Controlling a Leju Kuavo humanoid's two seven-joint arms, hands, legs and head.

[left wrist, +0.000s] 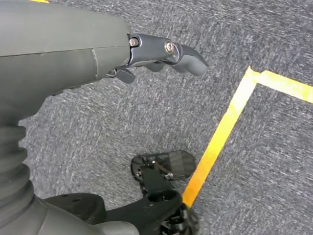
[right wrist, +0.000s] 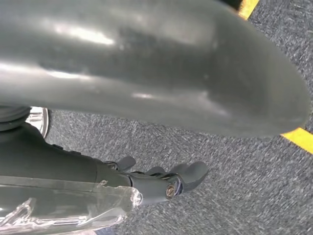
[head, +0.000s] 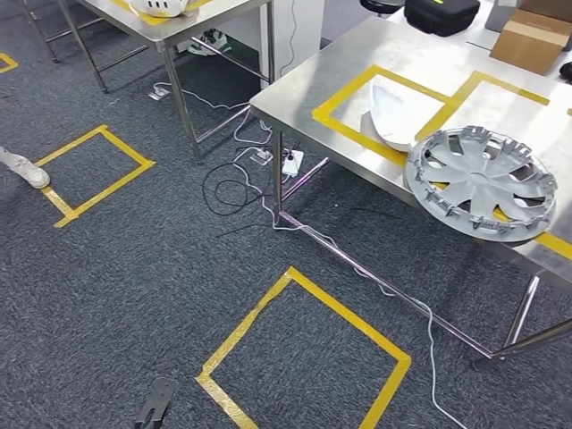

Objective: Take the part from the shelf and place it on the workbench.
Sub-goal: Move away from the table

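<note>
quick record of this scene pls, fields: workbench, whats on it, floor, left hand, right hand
workbench: steel table at right, marked with yellow tape squares
on it: silver wheel cover near the front edge; white curved part behind it, touching it
floor: grey carpet, yellow tape square, cables and a power strip under the table
left hand: hangs over the carpet, holds nothing, fingers apart
right hand: over the carpet; large grey shape close above it, grip unclear

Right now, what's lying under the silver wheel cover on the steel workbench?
The wheel cover lies flat on the workbench, across a strip of yellow tape and partly past the front edge. A white curved part lies beside it. What lies beneath its middle is hidden.
</note>
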